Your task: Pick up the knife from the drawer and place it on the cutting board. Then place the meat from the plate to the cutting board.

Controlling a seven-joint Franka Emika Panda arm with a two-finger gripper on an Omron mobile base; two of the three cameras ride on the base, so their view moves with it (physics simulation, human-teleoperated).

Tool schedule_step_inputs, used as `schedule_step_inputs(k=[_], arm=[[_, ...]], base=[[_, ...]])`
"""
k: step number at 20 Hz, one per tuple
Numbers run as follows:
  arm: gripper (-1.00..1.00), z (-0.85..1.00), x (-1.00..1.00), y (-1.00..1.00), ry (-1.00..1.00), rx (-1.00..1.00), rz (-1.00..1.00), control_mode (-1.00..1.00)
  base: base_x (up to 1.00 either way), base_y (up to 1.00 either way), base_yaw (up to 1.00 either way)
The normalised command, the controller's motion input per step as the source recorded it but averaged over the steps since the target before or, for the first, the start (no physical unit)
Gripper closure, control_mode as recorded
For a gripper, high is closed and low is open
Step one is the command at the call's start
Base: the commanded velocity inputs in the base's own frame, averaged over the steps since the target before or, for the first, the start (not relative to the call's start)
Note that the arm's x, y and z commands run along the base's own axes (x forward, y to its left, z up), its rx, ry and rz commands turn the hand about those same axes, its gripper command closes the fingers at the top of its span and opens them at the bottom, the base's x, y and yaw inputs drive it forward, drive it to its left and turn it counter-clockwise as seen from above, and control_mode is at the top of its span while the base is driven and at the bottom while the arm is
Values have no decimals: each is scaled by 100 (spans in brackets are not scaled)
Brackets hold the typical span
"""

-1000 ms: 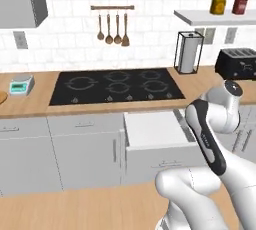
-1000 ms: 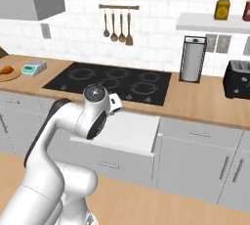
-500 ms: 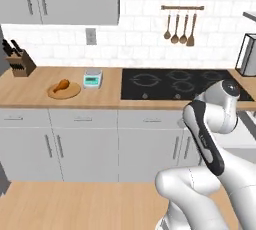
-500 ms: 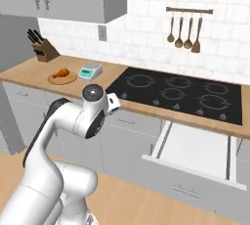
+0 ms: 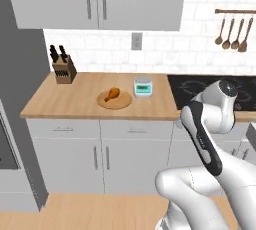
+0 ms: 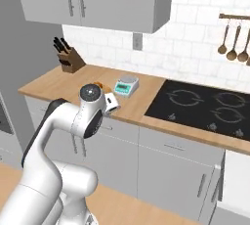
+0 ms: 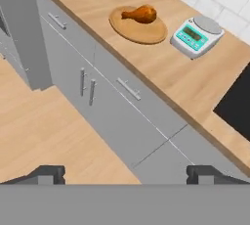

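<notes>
Gripper [image 7: 125, 174] stood wide open, holding nothing, hovering out over the floor before the grey cabinet fronts [image 7: 112, 106]. Orange-brown chicken drumstick [image 7: 141, 13] lay up ahead on the round light wooden plate [image 7: 141, 29], on the counter just left of the small teal kitchen scale [image 7: 196, 35], long axis diagonal to the counter's length. Left base view added the wooden knife block [image 5: 63, 66] far left; I couldn't make out a cutting board.
</notes>
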Motion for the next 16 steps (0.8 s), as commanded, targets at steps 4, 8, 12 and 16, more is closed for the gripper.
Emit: schedule_step_inputs(k=[4, 8, 12, 16], arm=[[-100, 0, 0, 0, 0, 0, 0, 100], [-100, 0, 0, 0, 0, 0, 0, 100], [-100, 0, 0, 0, 0, 0, 0, 100], [-100, 0, 0, 0, 0, 0, 0, 100]], base=[[79, 97, -10], [53, 71, -20], [37, 27, -27], [31, 0, -34]])
